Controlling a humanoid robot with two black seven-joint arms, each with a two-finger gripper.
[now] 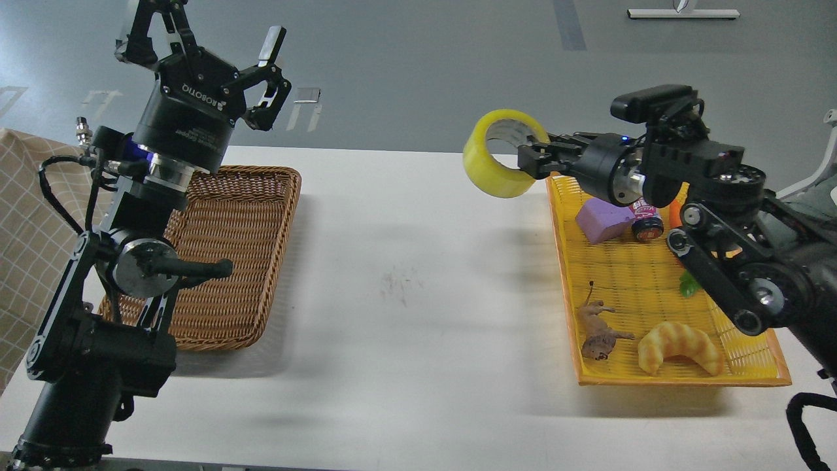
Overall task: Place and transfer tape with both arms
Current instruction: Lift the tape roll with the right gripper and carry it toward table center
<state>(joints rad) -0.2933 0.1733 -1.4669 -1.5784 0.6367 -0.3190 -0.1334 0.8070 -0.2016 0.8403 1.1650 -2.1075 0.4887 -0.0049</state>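
Observation:
The yellow tape roll (498,157) with its grey-white core hangs in the air above the white table (405,275), just left of the yellow basket (654,373). My right gripper (533,160) is shut on the roll's right wall, one finger inside the core. My left gripper (203,36) is open and empty, raised high above the back of the brown wicker basket (229,261) at the left.
The yellow basket holds a purple block (600,219), a small jar (646,219), a carrot toy partly behind my right arm, a small animal figure (598,330) and a croissant toy (680,347). A checked cloth (26,229) lies at the far left.

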